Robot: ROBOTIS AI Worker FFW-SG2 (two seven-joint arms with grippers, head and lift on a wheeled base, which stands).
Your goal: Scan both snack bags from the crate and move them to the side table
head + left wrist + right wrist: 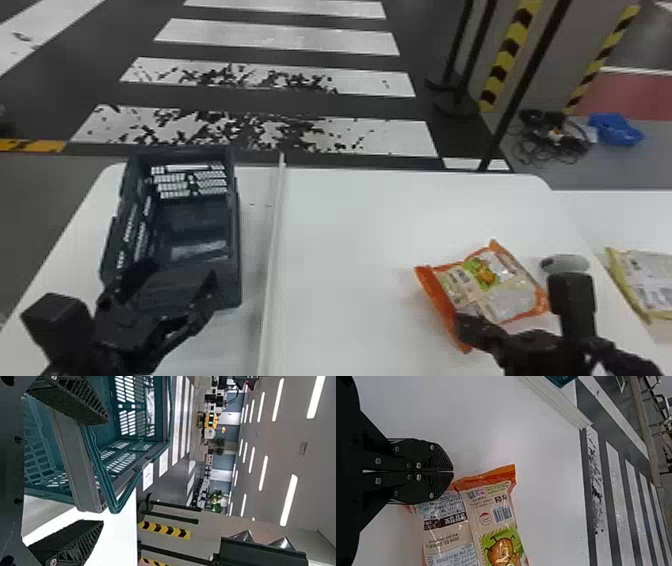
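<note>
"Where are the snack bags?"

"The orange snack bag [492,285] lies on the counter [350,225], close to its right edge. The head view also gives me the yellow snack bag [645,282] on the side table [615,215], past that edge."

"And the right hand [465,324]?"

"Clenched. The right wrist view brings out its two fingertips pressed together, right at the bag's orange end; I can't tell whether they touch it. That view also gives the barcode and a cartoon on the bag's face."

"How is that arm posed?"

"It comes in from the bottom edge of the head view, low, with the hand angled down at the counter and reaching toward the bag's near corner."

"The left one?"

"The left hand [159,300] is at the near end of the crate [235,270], which sits by the counter's left edge, across a raised white strip [272,240] from the orange bag. Its wrist view has the fingers well apart, so it's released, with the crate's wall [73,463] between them. It points forward, roughly level; past the crate that view takes in ceiling lights [288,500] and plants [216,502]."

"Anything beside the orange bag?"

"A rounded grey thing [567,262], partly behind the right arm."
</note>
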